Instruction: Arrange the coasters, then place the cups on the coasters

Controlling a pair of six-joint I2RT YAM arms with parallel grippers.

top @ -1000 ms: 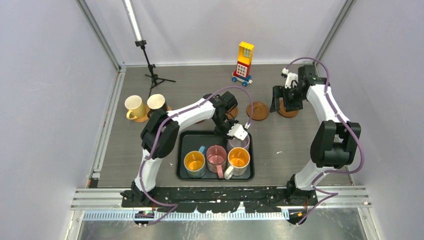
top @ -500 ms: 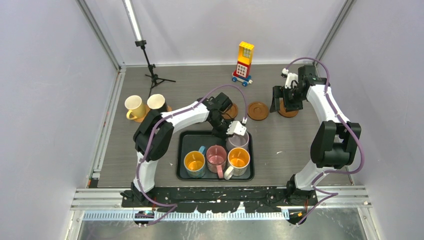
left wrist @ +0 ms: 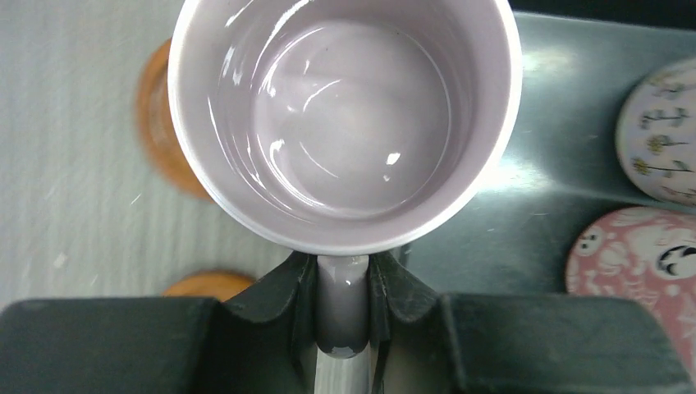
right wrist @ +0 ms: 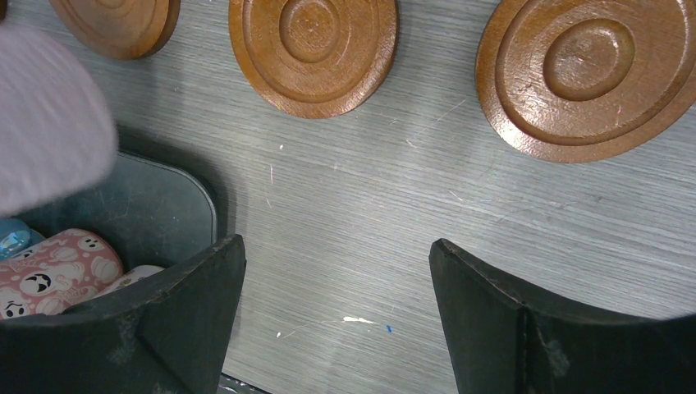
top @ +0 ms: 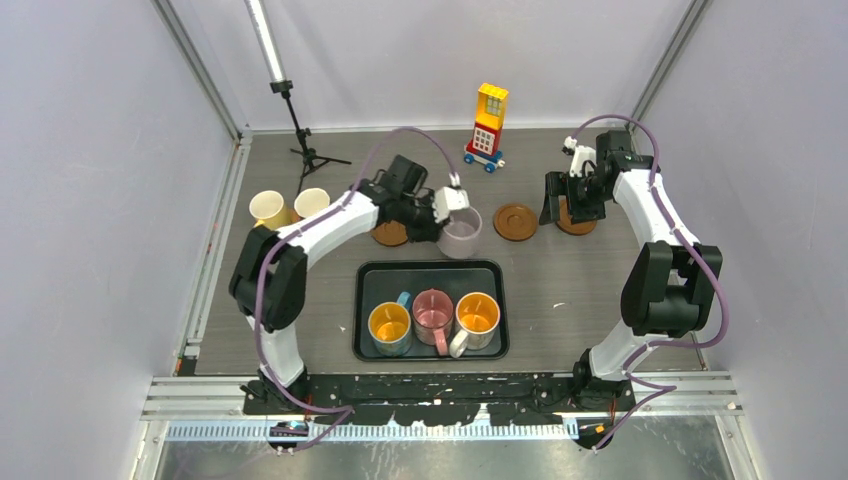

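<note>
Grey wood-grain tabletop (top: 590, 300) fills the booth between pale walls. At its far left two cream handled mugs (top: 268, 210) stand side by side, untouched.

Next along is the change. A second ago my left fingers (left wrist: 283, 291) were closing on the handle of the pale lilac glazed mug (left wrist: 345, 123) while it stood in the back right corner of the black rectangular tray (top: 430, 267). Now they are clamped on that handle and the mug is out, carried past the tray's far rim.

From my left wrist, a round brown grooved wooden coaster (left wrist: 160, 131) shows only as a crescent under the mug's left side. So the mug is not yet centred, and it hangs clear. A second bare coaster (top: 389, 235) lies just left of it in the overhead view.

Three mugs remain in the tray: the blue mug with orange inside (top: 389, 327), the pink mug (top: 433, 313) and the whitish mug with orange inside (top: 477, 316). I judge this to be the third cup on its way to a disc, with a small shift and a lowering left to do.

Further right an empty coaster (top: 516, 221) waits, then the rightmost coaster (top: 578, 224). Above that one my right fingers (right wrist: 193, 304) hang spread wide, holding nothing, exactly as they were.
</note>
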